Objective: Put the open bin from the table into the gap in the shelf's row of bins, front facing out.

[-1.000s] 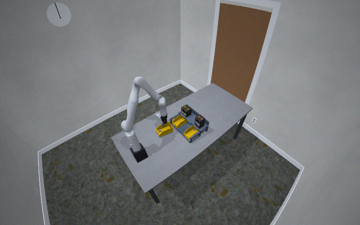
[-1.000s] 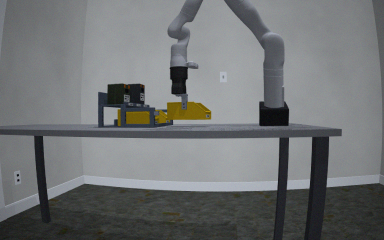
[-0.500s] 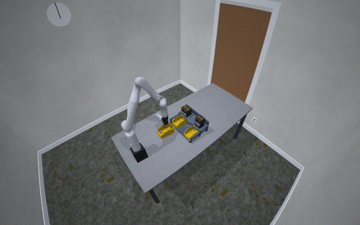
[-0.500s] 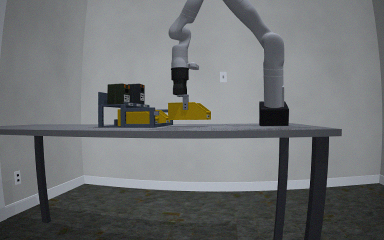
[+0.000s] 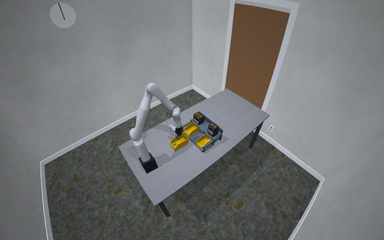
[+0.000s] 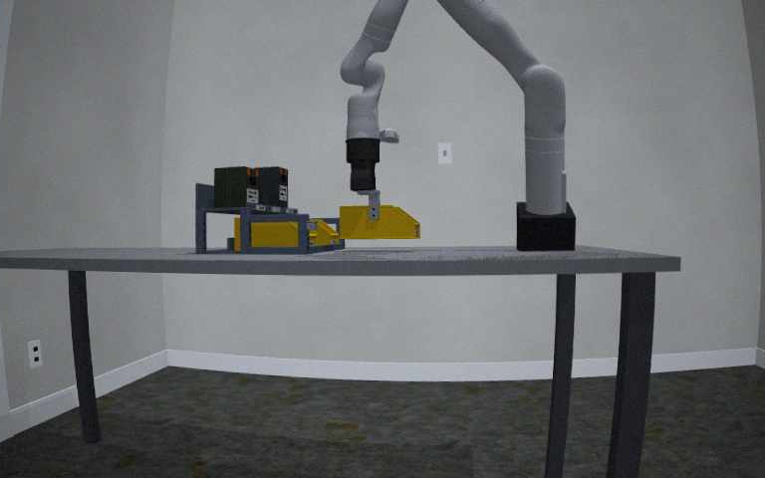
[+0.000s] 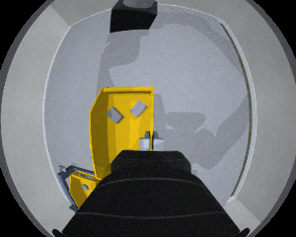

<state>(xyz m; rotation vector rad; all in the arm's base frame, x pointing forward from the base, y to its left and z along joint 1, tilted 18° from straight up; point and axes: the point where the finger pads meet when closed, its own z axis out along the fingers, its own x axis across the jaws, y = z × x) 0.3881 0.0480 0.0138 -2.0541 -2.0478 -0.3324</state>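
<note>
While the end effector (image 6: 374, 208) is closed on its wall, the yellow bin (image 6: 380, 223) hangs above the table (image 6: 375, 260), apparently level.

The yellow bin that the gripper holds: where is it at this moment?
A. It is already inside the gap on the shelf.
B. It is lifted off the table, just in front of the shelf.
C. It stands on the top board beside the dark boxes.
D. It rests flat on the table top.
B: in the exterior view the yellow bin hangs from the gripper, shut on its wall, with a gap above the table and outside the shelf.
</note>
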